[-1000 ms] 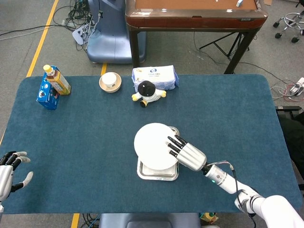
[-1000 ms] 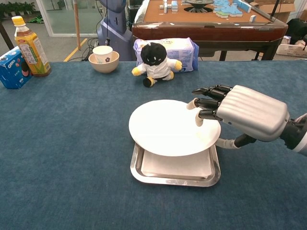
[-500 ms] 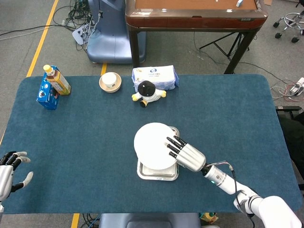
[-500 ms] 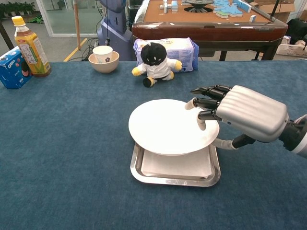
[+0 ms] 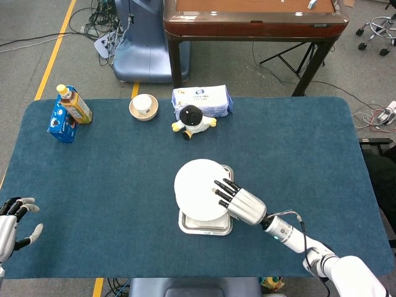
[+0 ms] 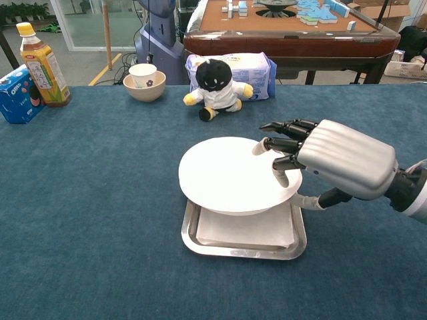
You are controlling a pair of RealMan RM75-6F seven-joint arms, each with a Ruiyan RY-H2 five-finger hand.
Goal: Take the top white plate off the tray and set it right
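Observation:
A round white plate (image 5: 197,185) (image 6: 227,175) hovers just over the metal tray (image 5: 205,228) (image 6: 235,251), sticking out past the tray's left and far sides. My right hand (image 5: 242,204) (image 6: 337,160) grips the plate's right edge, with fingers spread on top and the thumb beneath the rim. In the tray lies a white square piece (image 6: 248,231), mostly covered by the plate. My left hand (image 5: 12,226) hangs open at the table's near left corner, far from the tray and holding nothing.
Along the far side stand a tea bottle (image 5: 74,104) (image 6: 40,63), a blue biscuit box (image 5: 60,124) (image 6: 19,93), a bowl (image 5: 143,106) (image 6: 145,81), a plush toy (image 5: 193,119) (image 6: 217,83) and a tissue pack (image 5: 204,99) (image 6: 257,67). Blue cloth lies bare right of the tray.
My right hand and the plate have drifted slightly left over the tray. The left hand has not moved.

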